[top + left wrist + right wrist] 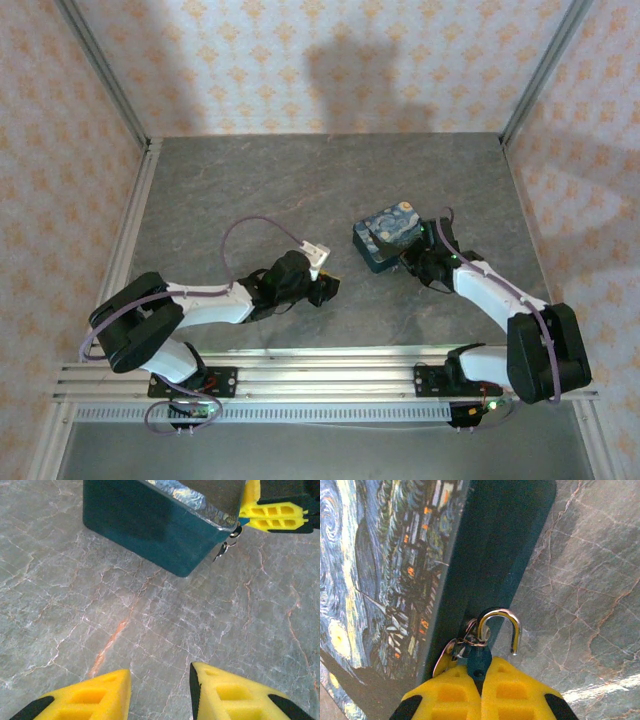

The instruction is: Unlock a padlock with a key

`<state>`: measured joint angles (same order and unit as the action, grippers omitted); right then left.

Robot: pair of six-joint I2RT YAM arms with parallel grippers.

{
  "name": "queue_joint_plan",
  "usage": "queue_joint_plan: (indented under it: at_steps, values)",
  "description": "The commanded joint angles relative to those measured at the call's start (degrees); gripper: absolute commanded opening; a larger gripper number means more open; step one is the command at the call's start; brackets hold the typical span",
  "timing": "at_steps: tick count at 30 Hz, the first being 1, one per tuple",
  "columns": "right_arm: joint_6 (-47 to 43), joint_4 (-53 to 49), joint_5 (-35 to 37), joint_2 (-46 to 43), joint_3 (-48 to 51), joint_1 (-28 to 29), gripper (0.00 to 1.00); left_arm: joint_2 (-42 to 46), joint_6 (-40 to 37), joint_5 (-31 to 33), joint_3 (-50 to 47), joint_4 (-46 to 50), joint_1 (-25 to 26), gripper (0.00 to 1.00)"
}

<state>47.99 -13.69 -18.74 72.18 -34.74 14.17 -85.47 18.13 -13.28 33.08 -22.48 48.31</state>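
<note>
My right gripper (481, 674) is shut on the small blue body of the padlock (479, 659), right against the side of the painted box (380, 570). The padlock's silvery loop (501, 616) arches up from the body, and its right end hangs free in the air. A thin ring links the loop to a flat silvery key (444, 656) on the left. In the left wrist view the key (221, 551) dangles under the right gripper's yellow fingers (272, 514) at the corner of the box (150, 525). My left gripper (160, 685) is open over bare table, with nothing between its fingers.
The box (390, 236) stands right of centre on the grey marble table (300, 180), with the right gripper (420, 262) at its near right side. The left gripper (324, 288) is low, a short way to the box's left. Metal rails edge the table.
</note>
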Motion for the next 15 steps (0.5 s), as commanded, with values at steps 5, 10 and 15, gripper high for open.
queue_joint_plan:
  at_steps: [5, 10, 15]
  values:
    - [-10.3, -6.2, -5.2, 3.5, -3.5, 0.2, 0.00, -0.1, 0.1, -1.3, 2.3, 1.7, -1.1, 0.36]
    - [-19.4, -11.8, -5.7, 6.5, -11.2, 6.7, 0.00, 2.9, 0.1, -0.4, 2.9, 5.1, -3.8, 0.36]
    - [-26.1, -12.7, -7.8, 15.3, -18.1, 15.7, 0.00, 9.8, 0.2, 3.2, 1.9, 10.9, -7.3, 0.36]
